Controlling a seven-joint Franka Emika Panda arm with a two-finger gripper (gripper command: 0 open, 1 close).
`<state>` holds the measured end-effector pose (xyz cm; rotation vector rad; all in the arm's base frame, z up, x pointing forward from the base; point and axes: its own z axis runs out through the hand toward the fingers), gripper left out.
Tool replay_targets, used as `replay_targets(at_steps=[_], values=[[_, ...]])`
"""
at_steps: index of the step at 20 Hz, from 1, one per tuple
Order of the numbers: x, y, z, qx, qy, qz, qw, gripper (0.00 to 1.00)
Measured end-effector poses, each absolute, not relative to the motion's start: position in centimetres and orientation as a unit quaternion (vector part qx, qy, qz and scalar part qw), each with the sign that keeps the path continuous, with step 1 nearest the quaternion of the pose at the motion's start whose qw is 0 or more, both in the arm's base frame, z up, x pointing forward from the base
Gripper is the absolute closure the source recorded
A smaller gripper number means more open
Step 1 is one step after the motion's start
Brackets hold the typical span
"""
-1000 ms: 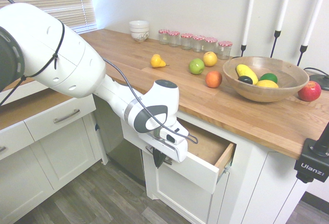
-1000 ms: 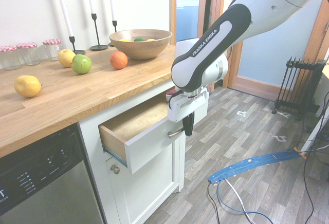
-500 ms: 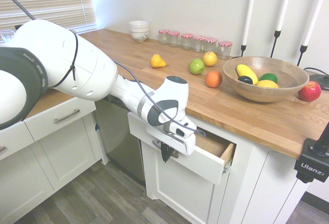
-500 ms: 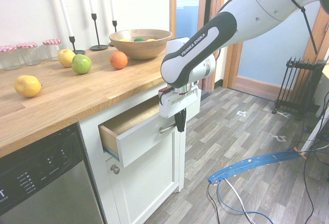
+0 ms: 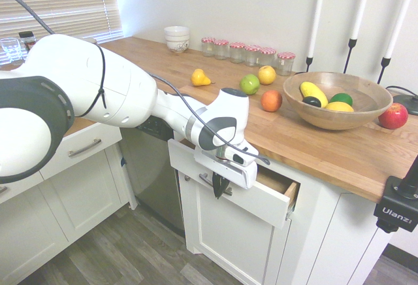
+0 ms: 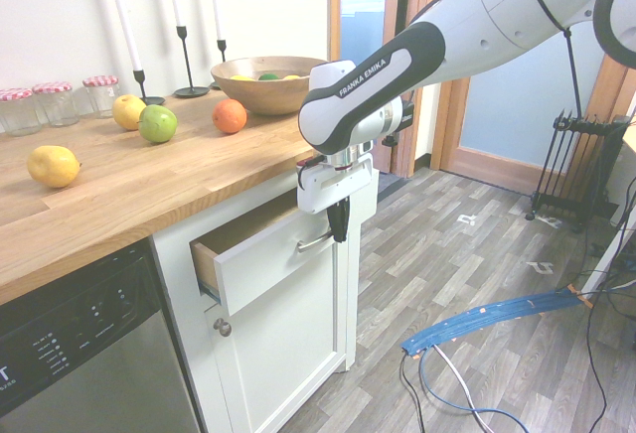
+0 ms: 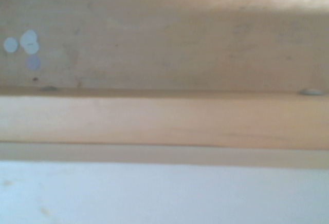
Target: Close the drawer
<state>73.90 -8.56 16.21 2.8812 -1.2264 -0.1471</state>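
The wide, shallow drawer with a white panel front and bare light-wood sides (image 5: 261,197) sits under the butcher-block wooden countertop (image 5: 313,144), above a white cabinet door (image 6: 283,344). It stands partly open: a modest gap of wood interior shows between the panel and the cabinet face. A few small pale round discs are visible in it.

Handling judgement: the drawer is a rigid box on runners and looks light. It should slide straight in under a steady push with little resistance, and there is nothing fragile about it. No grasp is needed to close it. The best contact is the flat white panel near the curved silver bar handle (image 6: 313,242), roughly at mid-width, so the push does not skew the drawer on its slides. A push near one end could make it bind.

Arm pose: the white arm reaches across the cabinet front with the wrist turned so the dark two-finger gripper (image 5: 218,185) points downward, in front of the panel at the handle. The fingers appear pressed together (no gap is discernible between them in either exterior view), holding nothing. The white gripper body seems to bear against the upper edge of the panel. The wrist view shows only the panel's top edge and the wood beyond, with the discs on it.
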Motion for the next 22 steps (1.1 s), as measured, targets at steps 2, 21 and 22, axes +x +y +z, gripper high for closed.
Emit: replay_targets(at_steps=[2, 21, 22], values=[[74.3, -8.9, 16.3, 0.919, -0.392, -0.047, 0.004, 1.0], [75.3, -6.9, 15.0, 0.919, -0.392, -0.052, 0.009, 1.0], [75.2, -5.9, 14.9, 0.92, -0.389, -0.046, 0.008, 1.0]])
